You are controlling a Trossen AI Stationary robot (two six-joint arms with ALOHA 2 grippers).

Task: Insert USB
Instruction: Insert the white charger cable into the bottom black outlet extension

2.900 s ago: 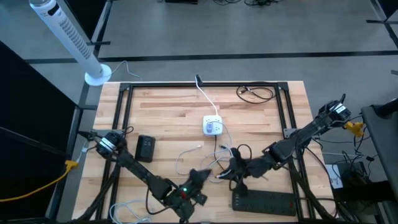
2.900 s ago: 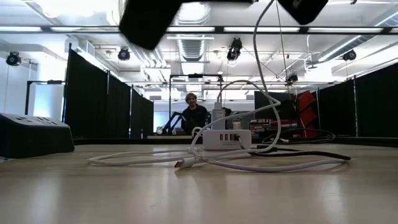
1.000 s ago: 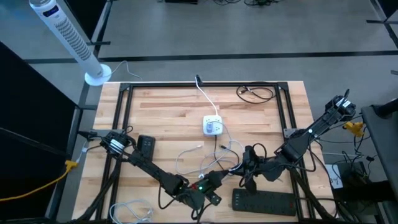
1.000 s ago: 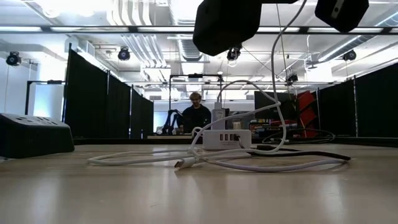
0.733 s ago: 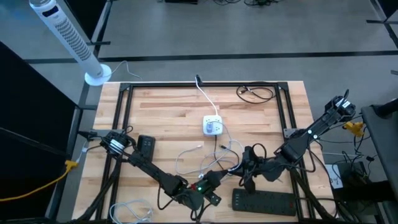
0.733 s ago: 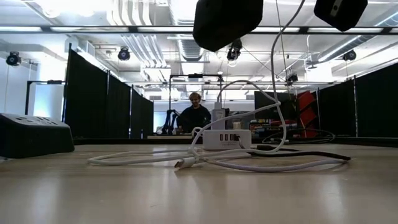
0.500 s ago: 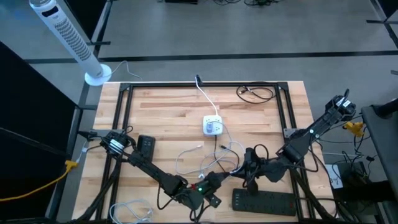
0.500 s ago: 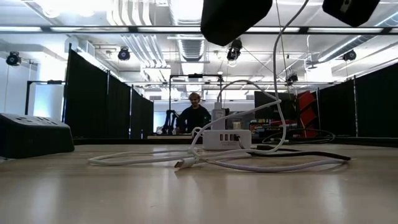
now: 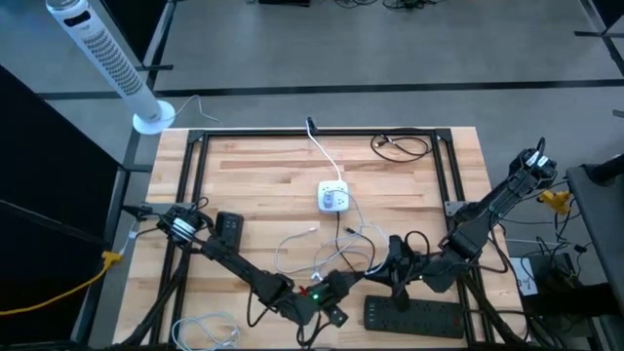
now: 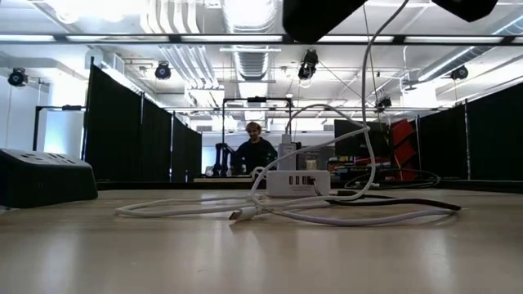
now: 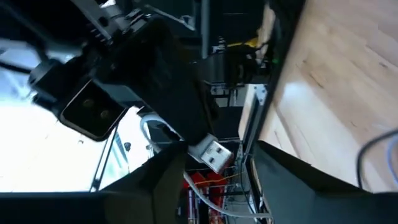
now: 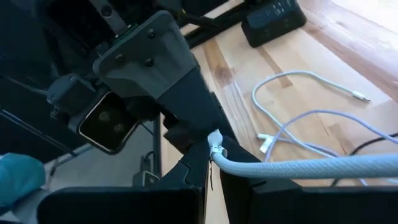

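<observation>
A white braided cable (image 12: 298, 167) ends in a USB plug (image 11: 214, 154) with a silver tip. My right gripper (image 9: 394, 270) (image 12: 211, 175) is shut on it above the table's near middle. My left gripper (image 9: 341, 285) (image 11: 219, 163) faces it from the left, open, with the plug's tip between its fingers. In the right wrist view the left gripper's finger (image 12: 186, 112) hides the silver tip. The white USB hub (image 9: 333, 198) (image 10: 298, 181) lies flat at the table's middle. The held cable (image 10: 368, 98) rises from the table and leaves the low view at the top. My right gripper pinches the cable just behind the plug's white boot (image 12: 215, 142) between its two fingers. The plug sticks out past the fingertips toward the left gripper, lifted clear, and the cable trails back slack to the table. My left gripper: I cannot tell whether its fingers touch the plug.
Loose white cables (image 9: 302, 249) lie tangled between the hub and the grippers, one free end (image 10: 243, 216) near the front. A black power strip (image 9: 414, 314) sits at the near edge and a black box (image 9: 228, 232) on the left. A person (image 10: 255, 151) sits beyond the table.
Both grippers have risen and drifted a little toward the table's right, nearly leaving the top of the low view. The left gripper has closed in on the right one. The held cable has been drawn up with them; the hub and loose cables have stayed put.
</observation>
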